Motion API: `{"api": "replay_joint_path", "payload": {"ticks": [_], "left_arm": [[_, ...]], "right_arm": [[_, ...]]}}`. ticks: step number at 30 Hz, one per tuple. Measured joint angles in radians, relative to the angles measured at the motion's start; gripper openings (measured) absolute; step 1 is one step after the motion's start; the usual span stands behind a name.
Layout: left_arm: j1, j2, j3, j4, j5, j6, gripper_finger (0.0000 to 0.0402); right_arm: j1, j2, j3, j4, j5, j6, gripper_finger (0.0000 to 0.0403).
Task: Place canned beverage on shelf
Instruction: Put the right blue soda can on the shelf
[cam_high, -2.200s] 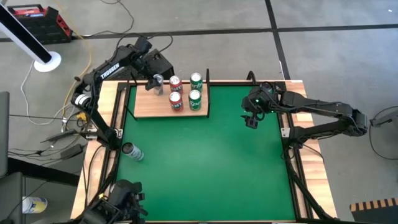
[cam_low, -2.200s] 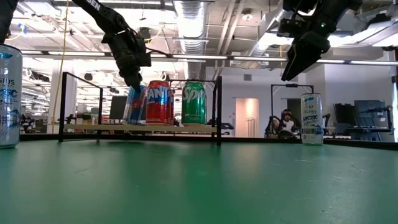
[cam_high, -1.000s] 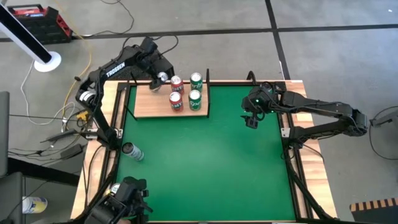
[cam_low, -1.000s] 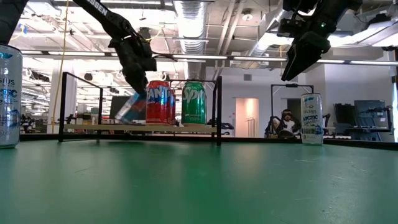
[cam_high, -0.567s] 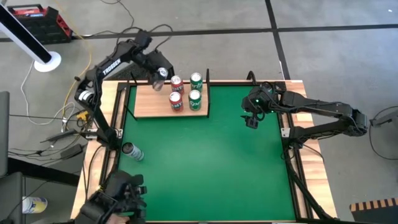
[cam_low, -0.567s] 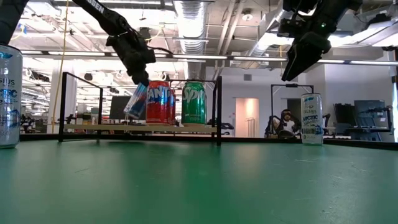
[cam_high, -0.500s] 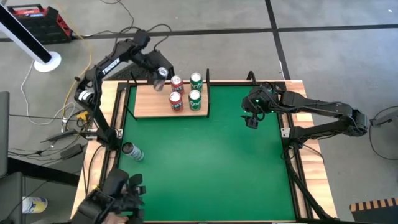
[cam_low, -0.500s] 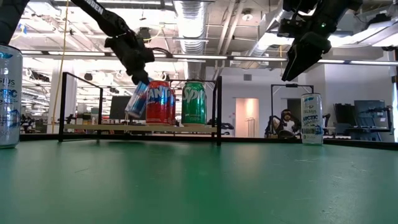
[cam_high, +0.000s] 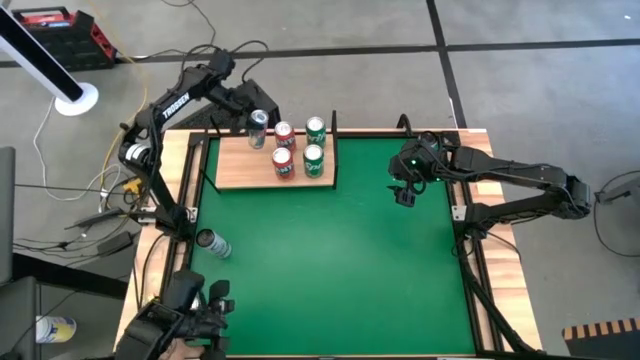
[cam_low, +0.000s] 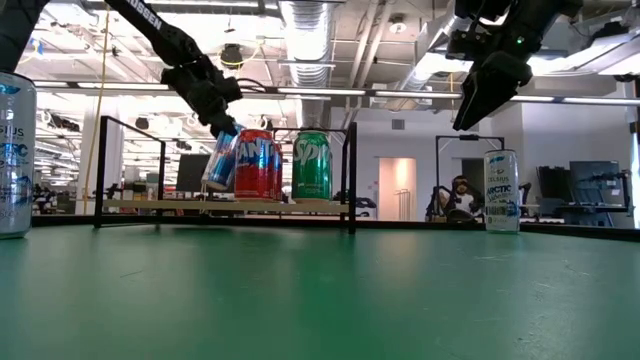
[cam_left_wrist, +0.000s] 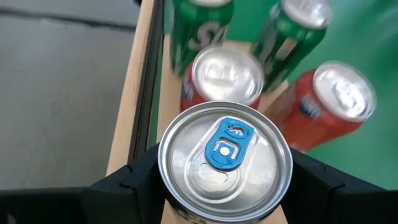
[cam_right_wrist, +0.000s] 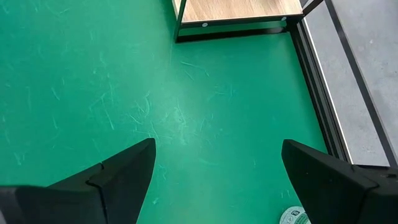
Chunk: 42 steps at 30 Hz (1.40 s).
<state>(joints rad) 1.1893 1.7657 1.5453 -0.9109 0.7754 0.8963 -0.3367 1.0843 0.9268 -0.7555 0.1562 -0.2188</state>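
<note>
The shelf (cam_high: 236, 170), a light-wood board with black uprights, stands at the table's far left. Two red cans (cam_high: 283, 147) and two green cans (cam_high: 314, 143) stand upright on it; they also show in the left wrist view (cam_left_wrist: 221, 74). My left gripper (cam_high: 252, 120) is shut on a silver-and-blue can (cam_low: 221, 158) over the board's far left part. My right gripper (cam_high: 402, 193) hangs open and empty above the table's far right, with green table between its fingers (cam_right_wrist: 214, 168). My left gripper pinches the can's upper wall just below the top rim (cam_left_wrist: 163, 186), one finger (cam_left_wrist: 134, 183) on each side. The fingers come slanting down from the table's far left side. The can is tilted, its top (cam_left_wrist: 224, 158) toward the wrist camera, its bottom just above the board.
A tall pale can (cam_high: 212, 241) stands near the table's left edge and looms at the left of the low view (cam_low: 13, 150). Another tall can (cam_low: 501, 190) stands at the far right. The green table's middle (cam_high: 330, 260) is bare. A dark shape (cam_high: 180, 320) is beside the near left corner.
My left gripper has gone up and a little toward the table's far left, staying shut on the can. The can, which stood nearly upright with its bottom on the board, has been lifted off the board and is now more tilted.
</note>
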Motion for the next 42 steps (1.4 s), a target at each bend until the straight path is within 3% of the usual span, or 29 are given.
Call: {"api": "replay_joint_path", "payload": {"ticks": [12, 19, 23, 26, 33, 42], "left_arm": [[-0.010, -0.024, -0.001, 0.038, -0.027, -0.065, 0.0223], [-0.011, -0.106, -0.001, 0.046, 0.046, -0.062, 0.0223], [-0.016, -0.164, -0.001, 0.088, 0.111, -0.088, 0.0223], [-0.040, -0.193, -0.001, 0.144, 0.121, -0.140, 0.0223], [-0.120, -0.280, -0.001, 0.287, 0.083, -0.241, 0.0223], [-0.207, -0.315, -0.001, 0.294, 0.078, -0.305, 0.0223]], "right_arm": [[0.000, 0.000, 0.000, 0.041, 0.000, -0.003, 0.0374], [-0.005, 0.000, 0.015, 0.396, -0.006, -0.144, 0.0374], [-0.093, 0.009, 0.036, 0.686, -0.216, -0.190, 0.0374], [-0.173, 0.103, 0.070, 0.879, -0.391, -0.163, 0.0374], [-0.282, 0.493, 0.391, 0.861, -0.717, -0.107, 0.0374], [-0.289, 0.853, 0.761, 0.869, -0.886, -0.087, 0.0374]]}}
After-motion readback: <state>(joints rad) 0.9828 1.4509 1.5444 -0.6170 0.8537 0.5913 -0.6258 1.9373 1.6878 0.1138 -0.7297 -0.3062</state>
